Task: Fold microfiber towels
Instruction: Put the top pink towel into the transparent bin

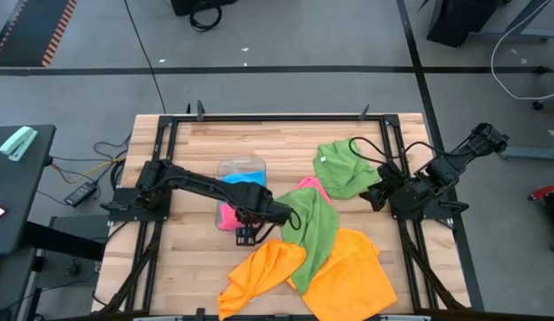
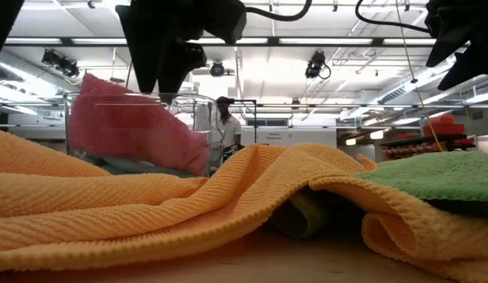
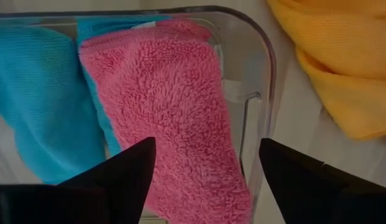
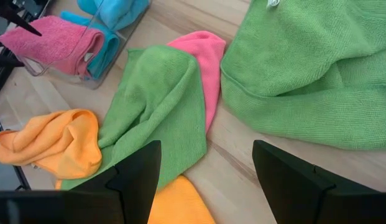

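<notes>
Left wrist view: open left claw (image 3: pixel 202 180) above folded pink towel (image 3: pixel 168 106).

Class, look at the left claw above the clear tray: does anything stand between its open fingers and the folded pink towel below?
Nothing visible does. The left claw hangs open directly over the folded pink towel, which lies in the clear tray beside a blue towel. The tray's wall stands off to one side, not in between.

Fluffy pink cloth (image 3: pixel 174 112) lies in a glossy clear plastic tray (image 3: pixel 258 74); the wood table (image 1: pixel 183 259) looks matt, planked.
</notes>
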Robot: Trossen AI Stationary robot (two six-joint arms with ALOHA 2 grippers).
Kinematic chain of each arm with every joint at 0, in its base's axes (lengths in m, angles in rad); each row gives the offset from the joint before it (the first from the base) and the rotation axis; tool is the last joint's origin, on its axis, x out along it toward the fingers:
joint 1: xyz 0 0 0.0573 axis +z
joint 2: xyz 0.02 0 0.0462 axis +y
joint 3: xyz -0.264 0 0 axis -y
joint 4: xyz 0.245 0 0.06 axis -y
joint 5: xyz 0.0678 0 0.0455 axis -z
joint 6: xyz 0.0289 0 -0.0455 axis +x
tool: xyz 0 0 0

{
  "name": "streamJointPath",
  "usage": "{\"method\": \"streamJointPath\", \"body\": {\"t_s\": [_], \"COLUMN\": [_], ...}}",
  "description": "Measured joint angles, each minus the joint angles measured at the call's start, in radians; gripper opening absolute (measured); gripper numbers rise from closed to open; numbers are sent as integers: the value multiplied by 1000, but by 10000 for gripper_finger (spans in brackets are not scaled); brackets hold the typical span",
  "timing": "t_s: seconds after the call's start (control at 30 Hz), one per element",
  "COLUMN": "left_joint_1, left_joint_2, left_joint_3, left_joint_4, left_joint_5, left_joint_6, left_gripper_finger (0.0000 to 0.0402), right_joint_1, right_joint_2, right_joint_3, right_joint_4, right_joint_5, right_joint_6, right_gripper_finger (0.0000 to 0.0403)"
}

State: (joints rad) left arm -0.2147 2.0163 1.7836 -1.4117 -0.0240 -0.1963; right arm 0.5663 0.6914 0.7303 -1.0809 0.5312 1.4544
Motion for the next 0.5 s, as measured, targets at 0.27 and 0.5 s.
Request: {"method": "streamJointPath", "body": {"t_s": [0.27, 0.5], "left_joint_1": [16, 20], "left_joint_2": [-18, -23], "left_joint_3": [-5, -5], "left_joint_4": [9, 7], "left_joint_5": [0, -22], "left_joint_6": [-24, -35], "left_gripper_finger": [293, 293], "right_joint_1": [0, 0], "right_joint_2": [0, 0], "right_joint_3": [0, 0], "right_joint_4": [0, 2], "right_joint_5": [2, 19], "right_joint_6": [0, -1], "right_gripper_finger": [262, 262]}}
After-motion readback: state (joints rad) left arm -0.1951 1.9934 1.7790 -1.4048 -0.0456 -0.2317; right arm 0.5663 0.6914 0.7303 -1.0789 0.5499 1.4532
